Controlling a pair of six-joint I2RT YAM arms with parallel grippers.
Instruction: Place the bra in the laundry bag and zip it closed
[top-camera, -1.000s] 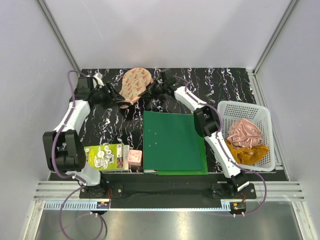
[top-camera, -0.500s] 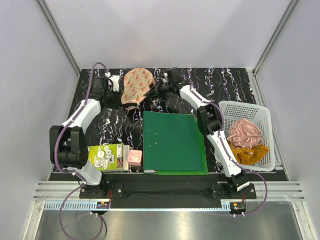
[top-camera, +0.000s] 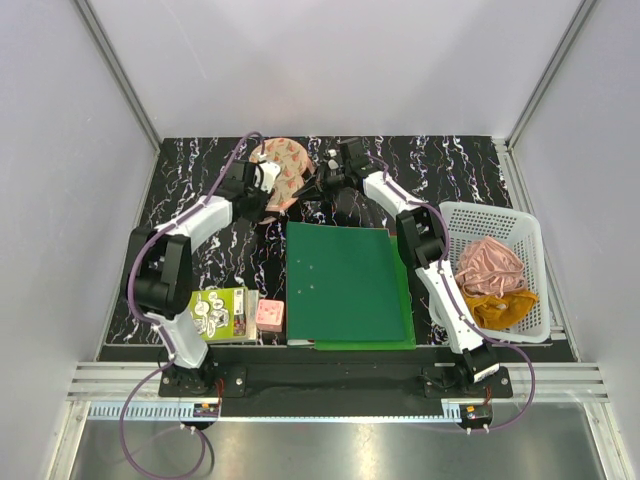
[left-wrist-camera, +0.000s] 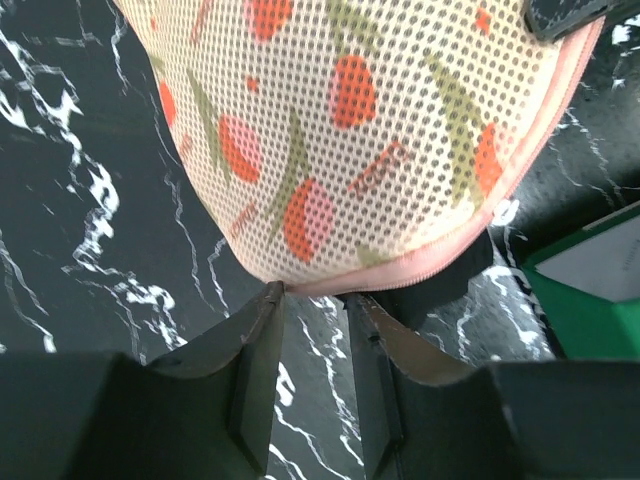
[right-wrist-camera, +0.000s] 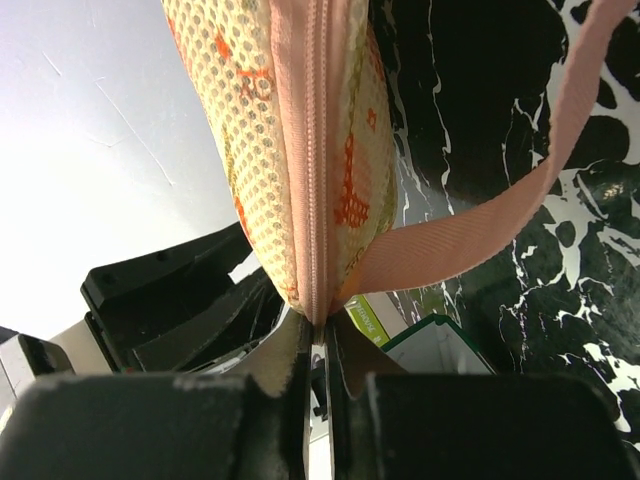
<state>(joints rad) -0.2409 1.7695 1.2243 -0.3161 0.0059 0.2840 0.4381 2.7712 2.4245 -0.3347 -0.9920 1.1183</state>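
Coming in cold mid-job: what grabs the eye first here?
The tulip-print laundry bag stands out at the table's far middle, between both arms. The right gripper has its jaws pinched on the bag's zip end, and the left gripper has its jaws narrowly apart at the opposite rim. Next come the green folder at centre and the white basket on the right.

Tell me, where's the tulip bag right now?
In the top view, the laundry bag is at the far middle of the table, between the left gripper and the right gripper, just beyond the green folder's far left corner.
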